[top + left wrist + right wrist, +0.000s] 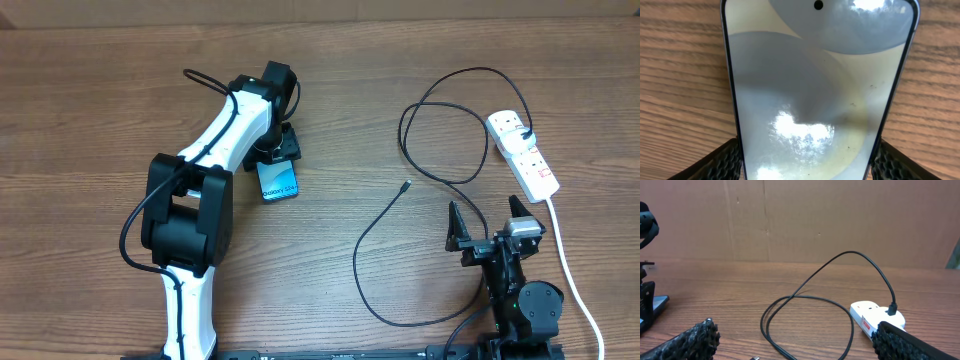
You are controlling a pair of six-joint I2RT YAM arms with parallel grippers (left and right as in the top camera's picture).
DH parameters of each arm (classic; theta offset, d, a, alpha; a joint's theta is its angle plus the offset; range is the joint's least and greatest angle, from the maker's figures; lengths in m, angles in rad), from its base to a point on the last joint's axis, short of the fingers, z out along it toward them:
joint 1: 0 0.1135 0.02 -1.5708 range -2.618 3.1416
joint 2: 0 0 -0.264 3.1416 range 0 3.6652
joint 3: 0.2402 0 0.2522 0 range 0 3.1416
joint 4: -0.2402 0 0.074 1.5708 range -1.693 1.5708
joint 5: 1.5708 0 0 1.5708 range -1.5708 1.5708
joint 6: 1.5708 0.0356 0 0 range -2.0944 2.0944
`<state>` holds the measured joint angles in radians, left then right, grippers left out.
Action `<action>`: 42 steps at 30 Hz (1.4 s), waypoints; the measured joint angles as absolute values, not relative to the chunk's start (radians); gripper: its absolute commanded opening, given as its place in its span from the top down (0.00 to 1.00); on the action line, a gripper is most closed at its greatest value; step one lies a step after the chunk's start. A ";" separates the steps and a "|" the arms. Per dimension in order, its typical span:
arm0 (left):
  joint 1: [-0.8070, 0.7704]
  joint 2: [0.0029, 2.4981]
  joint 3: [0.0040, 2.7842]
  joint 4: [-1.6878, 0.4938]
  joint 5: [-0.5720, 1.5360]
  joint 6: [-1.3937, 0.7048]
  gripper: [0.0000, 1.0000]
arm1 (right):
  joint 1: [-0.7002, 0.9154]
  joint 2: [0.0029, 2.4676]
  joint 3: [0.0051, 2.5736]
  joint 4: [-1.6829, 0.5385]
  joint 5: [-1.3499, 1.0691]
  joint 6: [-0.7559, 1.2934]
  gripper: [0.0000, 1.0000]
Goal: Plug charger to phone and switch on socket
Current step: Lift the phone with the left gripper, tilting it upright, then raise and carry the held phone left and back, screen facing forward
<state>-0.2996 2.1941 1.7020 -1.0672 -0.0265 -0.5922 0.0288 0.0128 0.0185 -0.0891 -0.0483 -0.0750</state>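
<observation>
Table [100,100]: brown wood-grain top, flat and matt, with fine streaks running across it.
Phone [279,181]: slim rectangle with rounded corners and a thin dark rim, on the table left of centre. Its glassy blue-teal screen mirrors pale patches of light, and a small round camera hole sits near one short edge.
Left gripper [807,161]: over the phone, with one black ribbed pad [725,160] beside each long edge, but the fingers are not yet clamped across its width.
Charger [356,260]: long thin black cable, round and smooth, lying in loose loops between centre and right. Its small connector [404,186] lies free on the wood, well apart from the phone. Its black plug [525,135] sits in the socket.
Socket [525,153]: white elongated plastic strip with red switches, lying slanted near the right edge.
White cord [572,270]: thick and smooth, running from the strip's near end toward the front edge.
Right gripper [488,212]: near the front, right of the cable's loop, with its two black knurled fingers spread wide apart.
</observation>
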 measured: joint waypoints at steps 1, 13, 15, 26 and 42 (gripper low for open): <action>-0.297 2.194 1.702 -1.070 -0.011 -0.592 0.31 | 0.029 0.013 0.019 -0.088 -0.047 -0.075 0.00; -0.260 2.194 1.702 -1.086 0.196 -0.548 0.31 | 0.029 0.013 0.019 -0.088 -0.048 -0.075 0.00; -0.254 2.194 1.702 -1.086 0.245 -0.536 0.32 | 0.029 0.013 0.019 -0.089 -0.048 -0.075 0.00; -0.192 2.194 1.702 -1.088 0.553 -0.459 0.31 | 0.029 0.013 0.019 -0.088 -0.048 -0.075 0.00; -0.089 2.194 1.702 -1.085 0.979 -0.412 0.30 | 0.029 0.013 0.019 -0.088 -0.047 -0.075 0.00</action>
